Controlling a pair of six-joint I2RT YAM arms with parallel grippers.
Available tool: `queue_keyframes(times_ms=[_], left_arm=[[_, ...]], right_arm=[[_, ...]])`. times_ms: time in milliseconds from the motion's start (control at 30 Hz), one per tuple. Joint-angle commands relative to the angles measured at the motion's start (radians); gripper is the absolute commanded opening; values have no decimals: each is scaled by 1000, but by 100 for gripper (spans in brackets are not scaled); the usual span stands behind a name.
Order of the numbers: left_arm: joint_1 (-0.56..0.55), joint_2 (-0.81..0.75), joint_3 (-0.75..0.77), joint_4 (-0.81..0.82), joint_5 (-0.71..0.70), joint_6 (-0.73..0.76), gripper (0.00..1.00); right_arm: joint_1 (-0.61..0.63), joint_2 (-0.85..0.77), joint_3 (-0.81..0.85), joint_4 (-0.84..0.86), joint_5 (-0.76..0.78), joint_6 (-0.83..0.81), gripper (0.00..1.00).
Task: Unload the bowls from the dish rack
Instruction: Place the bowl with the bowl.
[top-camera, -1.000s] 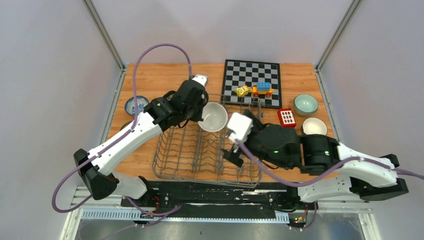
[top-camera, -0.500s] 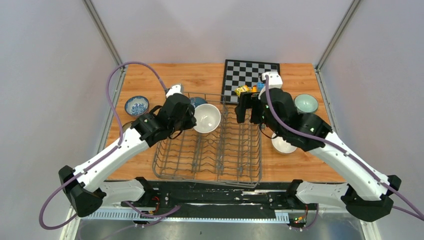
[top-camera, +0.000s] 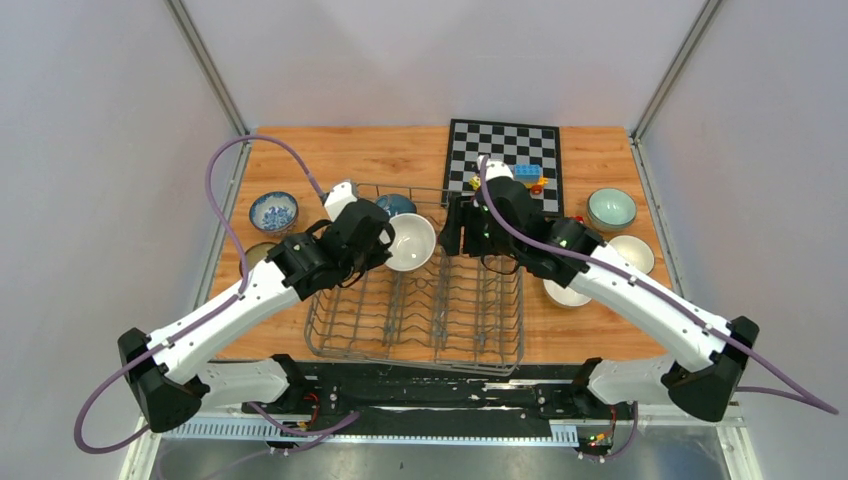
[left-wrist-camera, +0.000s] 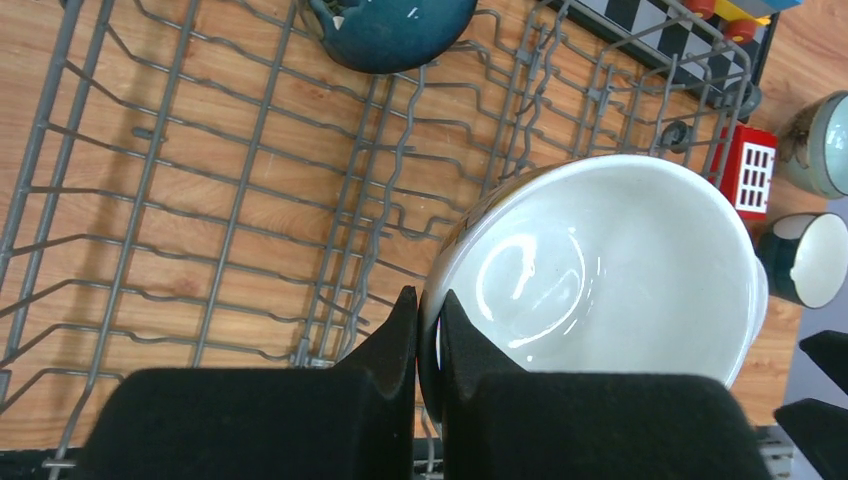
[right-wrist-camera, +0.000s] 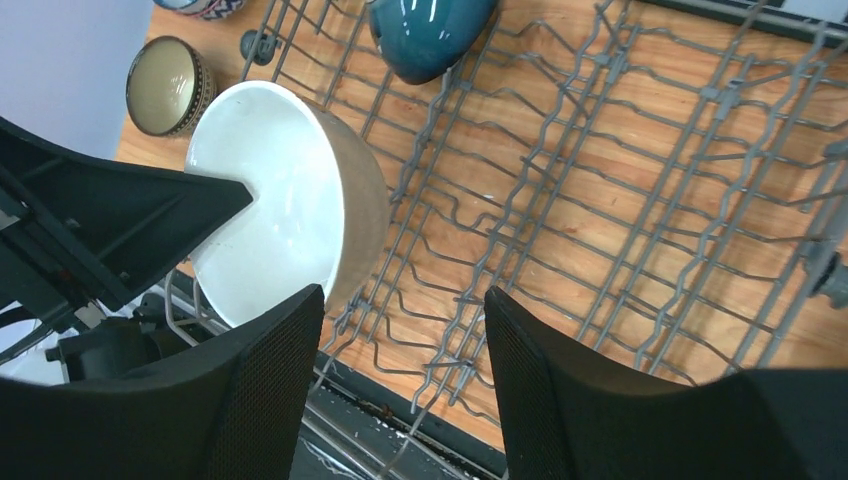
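Over the dish rack (top-camera: 415, 330), far half: the left gripper (left-wrist-camera: 428, 310) is clamped on the rim of a white-inside bowl (left-wrist-camera: 600, 270), one finger inside the wall and one outside.
Bowl attitude: tilted, its opening turned partly upward and toward the right arm; it appears to sit above the prongs, though clearance under its foot cannot be confirmed.
Right gripper (right-wrist-camera: 403, 297): jaws apart with nothing between them, hanging over the rack just beside the held bowl.
In the rack: one teal bowl (top-camera: 396, 204) leaning at the far edge, near the held bowl.
On the table (top-camera: 300, 160): a patterned bowl (top-camera: 272, 211) and a brown striped bowl (top-camera: 258, 252) to the left; a pale green bowl (top-camera: 611, 208) and two white-inside ones to the right.
Step in hand (judged): handing the held bowl from the left gripper to the right.
Risk 1: the grip is a narrow pinch on a glazed rim, so a quick swing or wrist roll could let the bowl pivot or slip out.
Risk 2: a low exit path could catch the bowl's foot on a prong or the raised side wire and pry it loose.
Risk 3: the open right fingers are close, so either arm closing in could strike the bowl.
Risk 4: the table on the right already holds three bowls, and a careless set-down could knock them.
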Motion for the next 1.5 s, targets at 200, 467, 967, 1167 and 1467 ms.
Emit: queue_keyframes(times_ms=[200,467,967,1167,1467], left_arm=[[-54,46,100,-66,-150,-36,0],[-96,91,137,-97,-195,-45,0],[-114,104,145,-100,-214,-51,0],[-115,104,138,-88,-204,-52,0],[-116,83,119,-25,-177,35,41]], right_arm=[[2,102,80,13,-54,-43,57],[15,187,130,-29,-51,-85,46],[14,246,132,-45,-12,-118,16],[14,253,124,-45,-23,-120,0],[14,228,153,-85,26,-171,0]])
